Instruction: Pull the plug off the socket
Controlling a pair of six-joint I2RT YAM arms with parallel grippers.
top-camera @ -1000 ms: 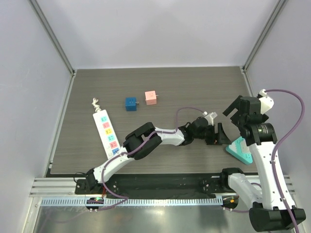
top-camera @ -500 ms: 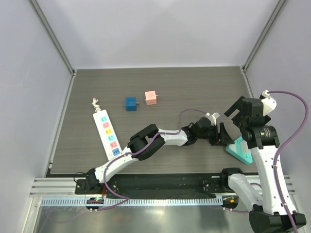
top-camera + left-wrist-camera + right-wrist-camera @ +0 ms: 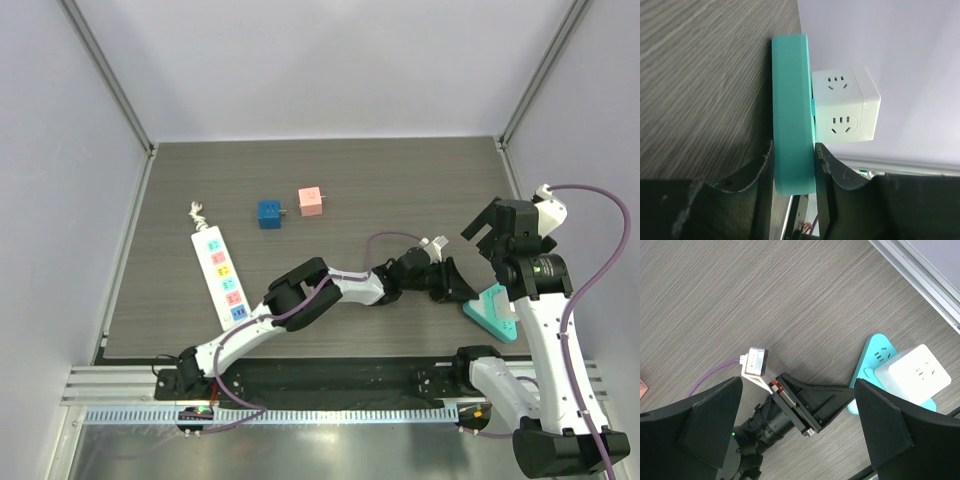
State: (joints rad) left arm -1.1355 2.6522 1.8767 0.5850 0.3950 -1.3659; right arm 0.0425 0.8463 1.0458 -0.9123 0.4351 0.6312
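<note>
A white cube plug [image 3: 845,105] sits plugged into a flat teal socket [image 3: 792,110] lying at the table's right near edge. My left gripper [image 3: 793,152] is shut on the near end of the teal socket, one finger on each flat face. In the top view the left gripper [image 3: 462,288] reaches to the teal socket [image 3: 492,313]. My right gripper [image 3: 500,225] hovers open above them with nothing between its fingers. From the right wrist view, the right gripper [image 3: 799,381] looks down on the plug [image 3: 915,372] and the socket [image 3: 871,357].
A white power strip [image 3: 222,272] lies at the left of the table. A blue cube [image 3: 268,214] and a pink cube [image 3: 310,202] sit at the back centre. The right wall rail [image 3: 920,275] runs close beside the socket.
My left gripper slid right onto the teal socket and its jaws closed on it. The right arm has barely shifted and stays open.
</note>
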